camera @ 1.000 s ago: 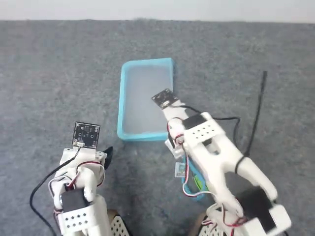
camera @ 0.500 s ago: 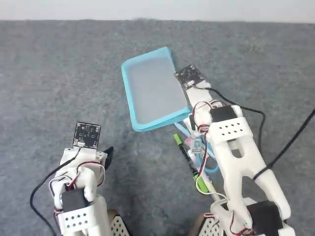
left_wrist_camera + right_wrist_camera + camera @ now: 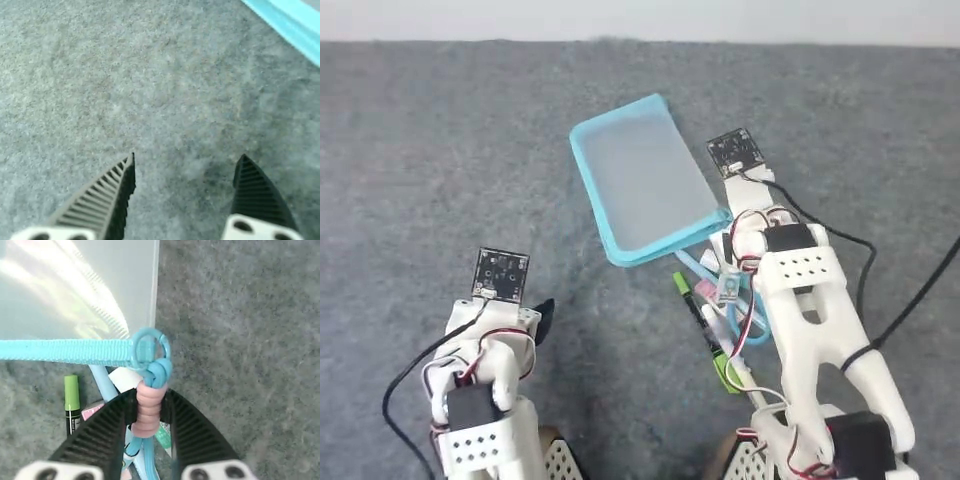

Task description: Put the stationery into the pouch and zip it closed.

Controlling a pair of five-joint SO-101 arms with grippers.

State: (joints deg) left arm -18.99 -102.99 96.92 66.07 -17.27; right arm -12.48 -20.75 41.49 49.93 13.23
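High view, left side: left gripper (image 3: 187,165) has its jaws apart with nothing between them, only grey carpet (image 3: 125,75) ahead. The pouch (image 3: 645,180) lies flat and skewed, beyond the tips and off to one side. Right gripper (image 3: 148,394) jaws are clamped on the pink zipper pull (image 3: 147,412), with the blue ring (image 3: 148,347) just past the tips. Stationery is outside the pouch: green marker (image 3: 71,395) beside the right jaws, other pens (image 3: 704,322) under them.

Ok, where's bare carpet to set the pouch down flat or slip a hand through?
Widest bare carpet lies left of the pouch, beyond the open left gripper. Another strip runs behind the pouch. Crowded: stationery piled under the right arm, whose right gripper clamps the zip pull.
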